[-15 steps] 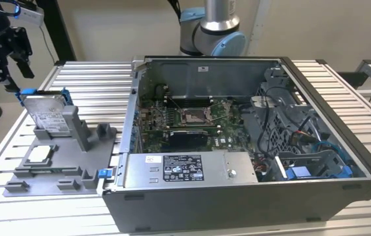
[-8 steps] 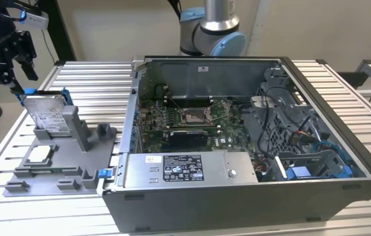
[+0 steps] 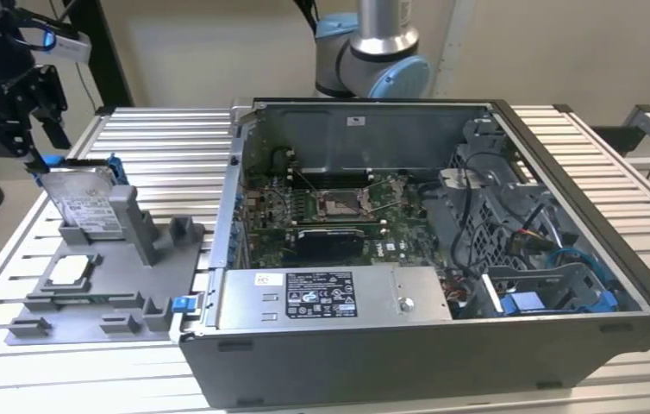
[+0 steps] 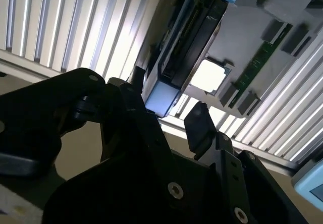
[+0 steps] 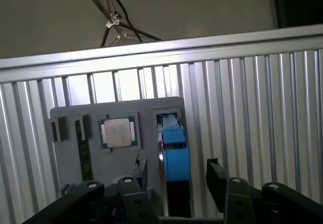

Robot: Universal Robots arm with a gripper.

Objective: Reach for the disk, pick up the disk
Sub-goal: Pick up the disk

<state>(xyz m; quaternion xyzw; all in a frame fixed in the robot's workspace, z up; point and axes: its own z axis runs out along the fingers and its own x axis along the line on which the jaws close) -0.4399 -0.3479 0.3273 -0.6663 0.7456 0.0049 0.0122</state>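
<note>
One disk [image 3: 78,203] stands on edge in a grey holder [image 3: 129,220] at the exterior view's upper left, blue frame [image 5: 175,153] up, probably for easy grabbing, with the jaws spread either side of its top, not pinching.

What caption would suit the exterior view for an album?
Open gripper close above the disk standing in a grey holder, beside an open computer case.

We can read no text here. The disk [image 3: 78,198] carries a white label [image 3: 97,220], and the grey power supply [image 3: 417,297], near in the computer case [image 3: 417,366], carries a black-and-white sticker [image 3: 319,295]. The print on both is too small to make out.
</note>
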